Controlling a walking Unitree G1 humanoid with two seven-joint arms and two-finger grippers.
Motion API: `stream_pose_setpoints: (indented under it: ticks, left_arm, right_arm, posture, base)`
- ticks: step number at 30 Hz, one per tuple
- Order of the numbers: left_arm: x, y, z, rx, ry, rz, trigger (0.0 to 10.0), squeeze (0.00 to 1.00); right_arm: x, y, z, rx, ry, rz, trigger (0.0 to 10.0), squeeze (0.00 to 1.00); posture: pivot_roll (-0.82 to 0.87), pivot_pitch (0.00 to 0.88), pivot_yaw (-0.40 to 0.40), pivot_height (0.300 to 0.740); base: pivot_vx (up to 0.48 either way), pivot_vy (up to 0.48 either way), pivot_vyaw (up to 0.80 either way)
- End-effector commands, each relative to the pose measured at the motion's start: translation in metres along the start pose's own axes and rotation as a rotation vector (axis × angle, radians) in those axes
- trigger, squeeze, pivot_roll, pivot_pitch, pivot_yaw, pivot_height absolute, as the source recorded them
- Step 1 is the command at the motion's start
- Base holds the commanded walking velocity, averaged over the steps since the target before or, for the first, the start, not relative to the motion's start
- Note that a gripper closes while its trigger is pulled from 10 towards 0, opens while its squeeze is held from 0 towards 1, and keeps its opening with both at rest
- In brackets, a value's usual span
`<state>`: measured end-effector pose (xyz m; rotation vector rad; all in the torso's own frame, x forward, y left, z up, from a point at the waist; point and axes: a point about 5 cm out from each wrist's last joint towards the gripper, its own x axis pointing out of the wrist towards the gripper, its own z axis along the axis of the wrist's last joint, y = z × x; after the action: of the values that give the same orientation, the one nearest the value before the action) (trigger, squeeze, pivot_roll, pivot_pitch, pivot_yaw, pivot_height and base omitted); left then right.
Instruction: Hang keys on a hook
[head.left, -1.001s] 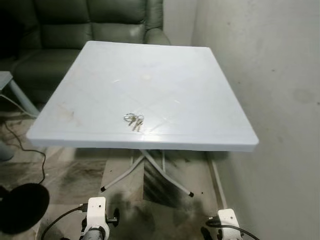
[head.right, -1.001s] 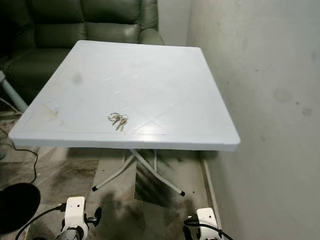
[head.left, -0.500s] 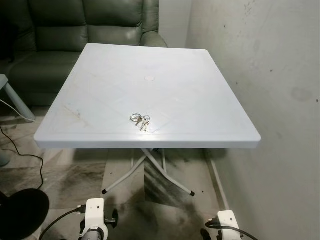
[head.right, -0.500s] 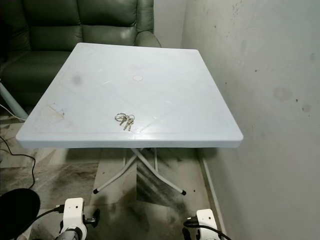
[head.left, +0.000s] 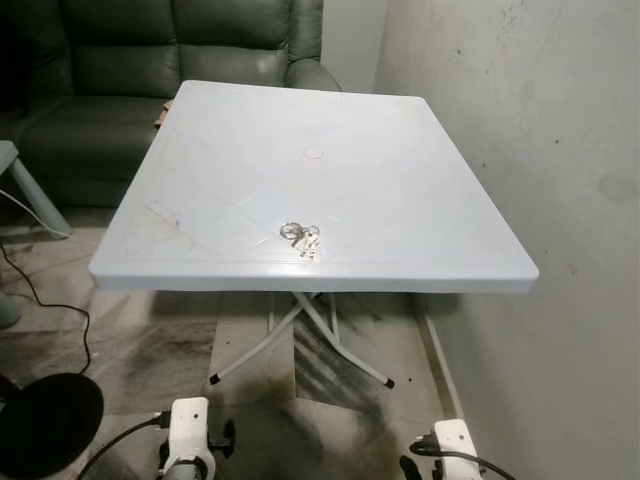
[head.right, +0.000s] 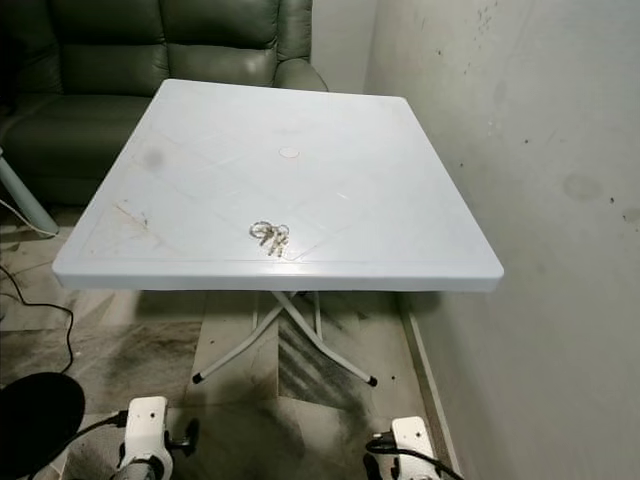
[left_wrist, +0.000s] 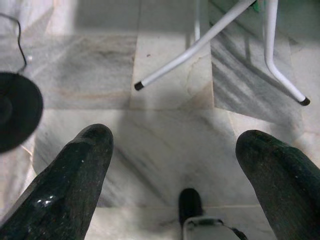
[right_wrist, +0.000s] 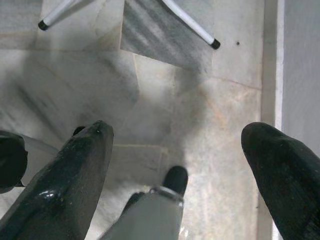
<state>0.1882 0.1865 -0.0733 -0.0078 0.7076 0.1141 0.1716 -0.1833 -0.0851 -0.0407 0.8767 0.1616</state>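
White table (head.left: 400, 200) bears keys (head.left: 301, 238); wrist views show floor (left_wrist: 165, 135) between spread tools.

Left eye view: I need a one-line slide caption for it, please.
Keys lie near the front edge of a white folding table beside a wall, green sofa behind.

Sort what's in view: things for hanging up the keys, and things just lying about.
For the job:
keys, near the table's front edge
left claw, open, down over the floor
right claw, open, down over the floor

Just there:
white table
green sofa
black cable on the floor
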Motion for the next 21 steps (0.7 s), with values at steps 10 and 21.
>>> stream_pose_setpoints:
  ticks: [10, 21]
  left_arm:
    - [-0.0004, -0.0036, -0.0022, -0.014, 0.011, -0.001, 10.0, 0.00]
    - [-0.0002, -0.0037, -0.0016, -0.017, 0.009, -0.001, 10.0, 0.00]
  right_arm:
    - [-0.0014, -0.0044, -0.0013, 0.008, 0.001, -0.014, 10.0, 0.00]
    - [-0.0013, -0.0041, -0.0012, 0.011, -0.001, -0.014, 10.0, 0.00]
  posture:
    - [-0.01, 0.034, -0.037, 0.740]
    - [-0.01, 0.035, -0.035, 0.740]
  base:
    - [0.000, 0.336, 0.00]
    - [0.000, 0.343, 0.00]
